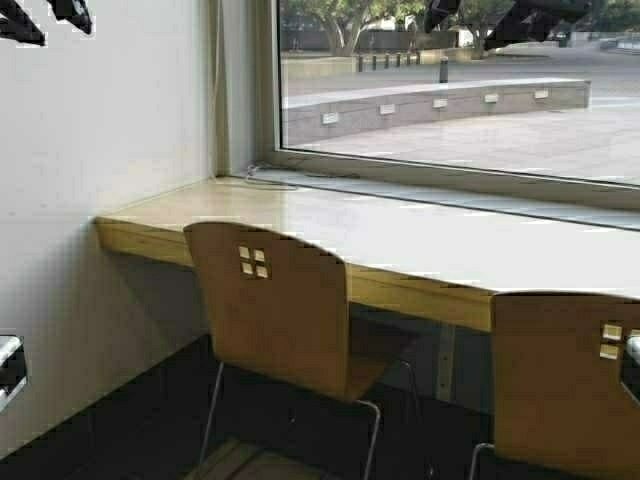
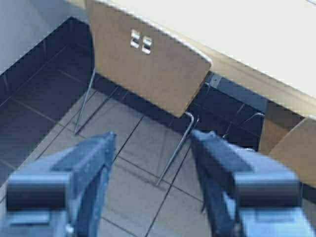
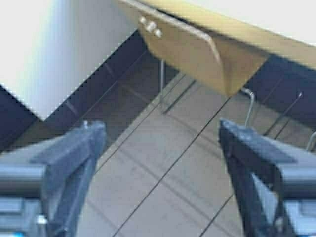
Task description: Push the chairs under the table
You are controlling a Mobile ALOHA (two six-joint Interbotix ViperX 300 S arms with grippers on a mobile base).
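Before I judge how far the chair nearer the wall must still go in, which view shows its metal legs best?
The left wrist view: the left chair shows its back and thin legs down to the tiled floor. The high view crops the legs at the bottom edge. The right wrist view shows this chair with only parts of its legs.

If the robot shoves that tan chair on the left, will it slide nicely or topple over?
The left chair probably slides: its thin metal legs rest on smooth floor tiles. Pushed high on its curved back, it might tip forward. It looks light, so a gentle push from the left pincer should do.
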